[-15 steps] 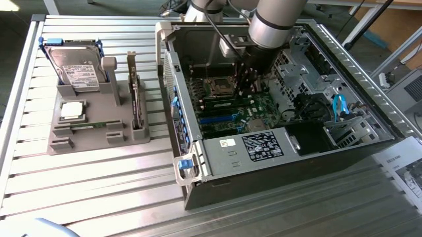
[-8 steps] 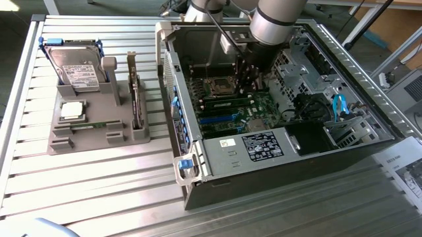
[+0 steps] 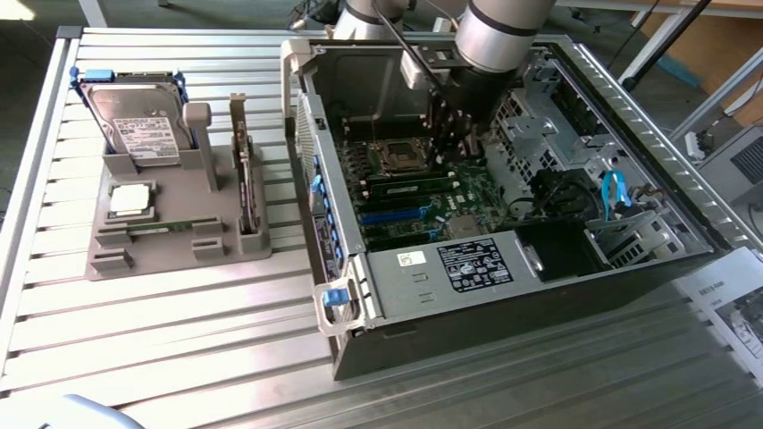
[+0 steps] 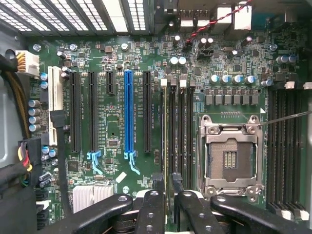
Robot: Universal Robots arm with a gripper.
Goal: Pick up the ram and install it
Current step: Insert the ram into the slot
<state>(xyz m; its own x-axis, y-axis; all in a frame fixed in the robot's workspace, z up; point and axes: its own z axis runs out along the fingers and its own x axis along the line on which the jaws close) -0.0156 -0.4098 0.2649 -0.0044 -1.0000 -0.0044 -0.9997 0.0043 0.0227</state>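
A: Where's the ram stick (image 4: 166, 136)?

B: Inside the computer case (image 3: 357, 344). It stands edge-on in the memory slot just beside the processor socket (image 4: 230, 158), running along the socket's side. Hard to say if it's pushed fully home.

A: Pincer?

B: The pincer (image 4: 166, 181) is released. Its fingertips (image 4: 157, 179) sit one on each side of the stick near its end, with a thin gap either side, so it isn't clamped.

A: What else is around the socket?

B: Bare contacts show inside its metal frame. More black memory slots lie on both sides of the socket. A blue card slot (image 4: 128, 112) is beyond the stick, on the side away from the socket.

A: And the exterior view?

B: The arm (image 3: 501, 36) dips into the case just to the exterior view's right of the socket. The case lies open on the bench (image 3: 179, 349). A grey tray (image 3: 167, 255) holding a hard drive (image 3: 138, 121) sits outside the case, well to the exterior view's left of the socket.
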